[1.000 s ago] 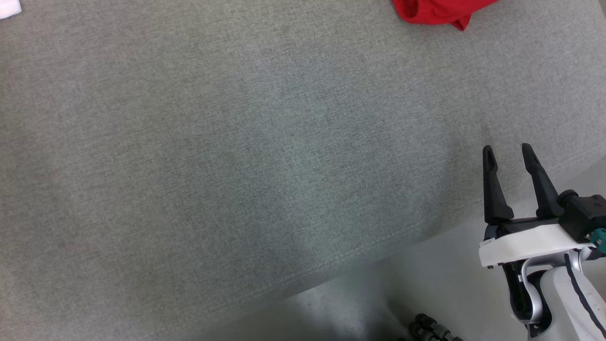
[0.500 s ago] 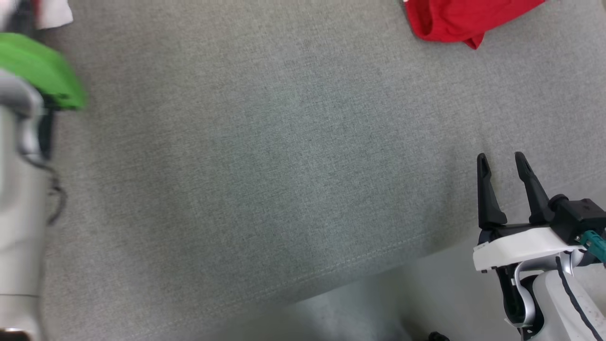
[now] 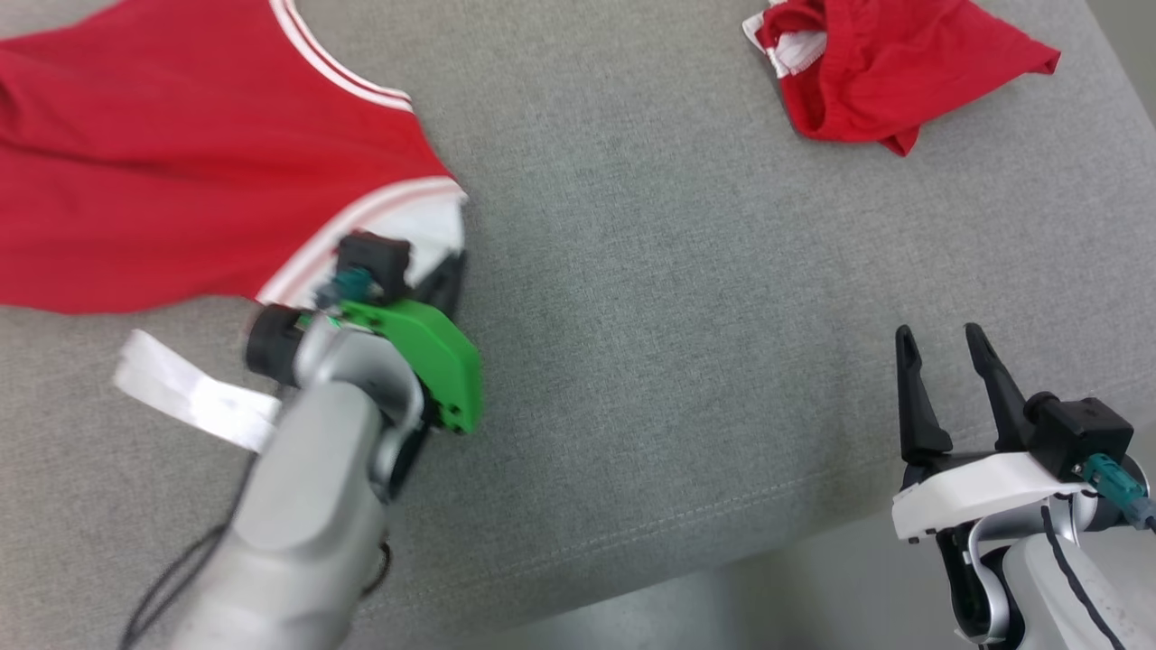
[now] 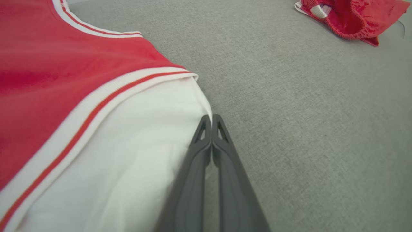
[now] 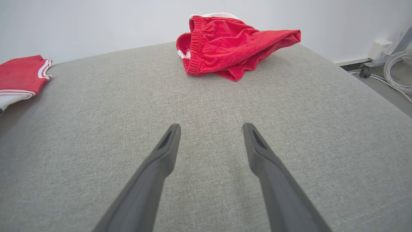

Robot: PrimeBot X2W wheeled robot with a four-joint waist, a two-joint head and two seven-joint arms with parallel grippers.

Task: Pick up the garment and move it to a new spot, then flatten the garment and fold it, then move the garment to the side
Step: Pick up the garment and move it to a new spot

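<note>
The garment (image 3: 181,162) is a red jersey with white-and-red trim, spread at the upper left of the grey cushion (image 3: 686,298). One corner is a white sleeve (image 4: 128,154). My left gripper (image 3: 449,275) on its green mount sits at that corner. In the left wrist view its fingers (image 4: 211,117) are pressed together with the white edge running right into the tips. My right gripper (image 3: 939,334) hovers open over the cushion's front right edge with nothing between its fingers (image 5: 210,127).
Crumpled red shorts (image 3: 894,72) lie at the far right of the cushion (image 5: 231,45). A white strip (image 3: 190,397) pokes out beside my left forearm. The cushion's front edge runs along the bottom right, floor below. White cables (image 5: 399,74) lie on the floor at the right.
The head camera has shifted; the shorts sit lower in view. My left arm has come in from the left with the jersey corner at its tips. The right gripper stays open.
</note>
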